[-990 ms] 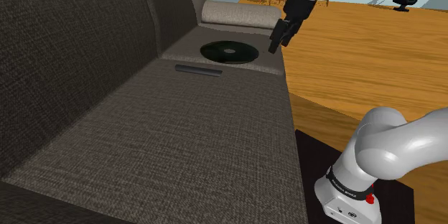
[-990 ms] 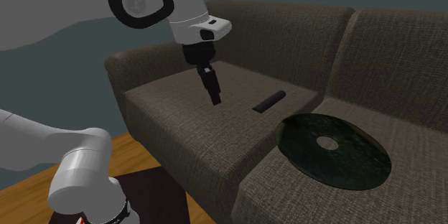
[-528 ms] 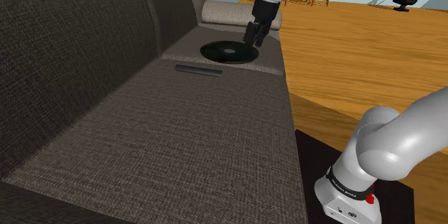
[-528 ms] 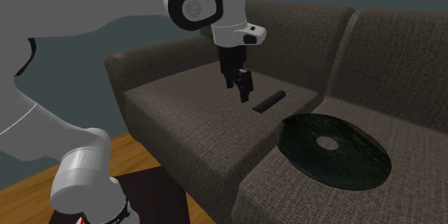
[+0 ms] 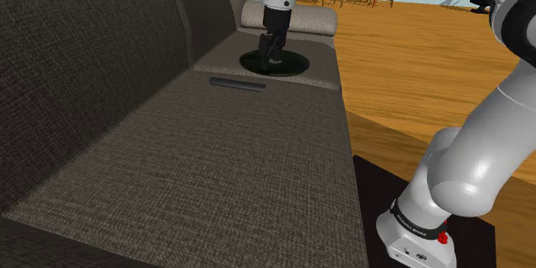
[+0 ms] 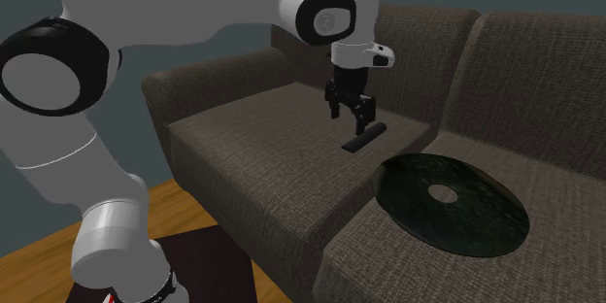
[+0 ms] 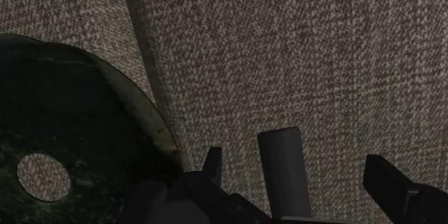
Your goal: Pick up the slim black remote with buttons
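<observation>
The slim dark remote (image 5: 238,83) lies flat on the brown sofa seat, close to the seam between two cushions. In the second exterior view my black gripper (image 6: 352,115) hangs just above the remote (image 6: 364,138), pointing down. It is open. In the wrist view the remote's end (image 7: 285,172) lies between the spread fingers (image 7: 212,161) of the gripper (image 7: 293,164), and neither finger touches it. Nothing is held.
A dark round disc with a centre hole (image 6: 452,204) lies on the neighbouring cushion, right beside the remote. The sofa backrest (image 5: 77,60) rises behind. An armrest (image 5: 288,17) closes the far end. Wooden floor (image 5: 429,69) runs along the seat's front edge.
The arm has shifted sideways over the sofa seat, and the gripper has come down from open air to just above the remote. The remote and disc have not moved.
</observation>
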Robot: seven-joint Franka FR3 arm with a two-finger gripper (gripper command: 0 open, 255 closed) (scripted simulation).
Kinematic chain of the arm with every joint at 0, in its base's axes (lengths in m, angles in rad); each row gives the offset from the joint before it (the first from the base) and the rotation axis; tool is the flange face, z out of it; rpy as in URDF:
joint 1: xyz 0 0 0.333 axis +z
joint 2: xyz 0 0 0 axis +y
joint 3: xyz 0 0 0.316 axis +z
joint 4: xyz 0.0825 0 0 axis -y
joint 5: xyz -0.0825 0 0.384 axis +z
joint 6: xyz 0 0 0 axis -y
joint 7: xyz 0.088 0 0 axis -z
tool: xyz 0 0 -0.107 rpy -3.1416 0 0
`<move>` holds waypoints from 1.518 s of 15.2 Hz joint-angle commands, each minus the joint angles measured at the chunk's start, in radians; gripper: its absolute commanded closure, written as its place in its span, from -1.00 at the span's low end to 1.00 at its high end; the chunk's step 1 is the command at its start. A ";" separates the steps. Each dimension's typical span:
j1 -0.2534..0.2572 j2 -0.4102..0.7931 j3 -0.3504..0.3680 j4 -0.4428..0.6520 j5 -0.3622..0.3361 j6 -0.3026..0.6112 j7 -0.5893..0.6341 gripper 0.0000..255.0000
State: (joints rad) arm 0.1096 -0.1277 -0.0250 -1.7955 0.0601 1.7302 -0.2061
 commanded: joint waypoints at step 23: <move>0.028 0.331 0.027 0.232 0.019 0.013 -0.093 1.00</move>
State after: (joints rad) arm 0.1373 0.2005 0.0013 -1.5614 0.0788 1.7422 -0.2992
